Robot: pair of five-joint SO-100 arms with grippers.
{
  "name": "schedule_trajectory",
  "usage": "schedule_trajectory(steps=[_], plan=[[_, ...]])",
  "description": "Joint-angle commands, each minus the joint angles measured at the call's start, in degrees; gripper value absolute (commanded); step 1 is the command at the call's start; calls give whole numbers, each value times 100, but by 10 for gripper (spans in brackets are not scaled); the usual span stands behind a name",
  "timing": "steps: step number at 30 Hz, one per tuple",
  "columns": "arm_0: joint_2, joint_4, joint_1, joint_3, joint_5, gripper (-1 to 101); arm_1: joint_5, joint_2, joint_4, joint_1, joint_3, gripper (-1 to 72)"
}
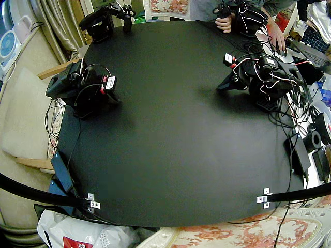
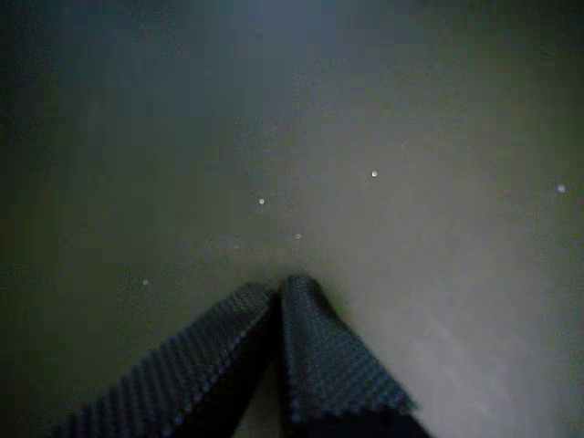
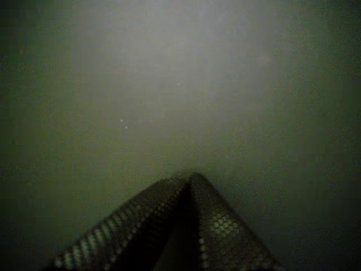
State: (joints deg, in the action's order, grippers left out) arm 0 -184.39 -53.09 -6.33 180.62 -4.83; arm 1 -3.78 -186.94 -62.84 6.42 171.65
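On the black table, left tool and right tool sit closed, dimly seen.

One black surface carries two arms, the left arm and the right arm. Each ends in one tool, two in all: the left tool and the right tool. Two hands show at the far edge, one hand and a second hand.

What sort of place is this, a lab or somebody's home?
Most likely a room in a home, used for robot tinkering: curtains hang behind the black table, a floral cloth lies at its near edge, and a cushioned seat stands beside it.
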Motion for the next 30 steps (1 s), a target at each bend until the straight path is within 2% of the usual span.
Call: schedule_trajectory(steps=[1, 30], plan=[[-123, 70, -35, -44, -44, 0, -53, -62, 9, 62, -62, -5], [-123, 79, 70, -35, 35, 0, -114, -62, 18, 0, -62, -3]])
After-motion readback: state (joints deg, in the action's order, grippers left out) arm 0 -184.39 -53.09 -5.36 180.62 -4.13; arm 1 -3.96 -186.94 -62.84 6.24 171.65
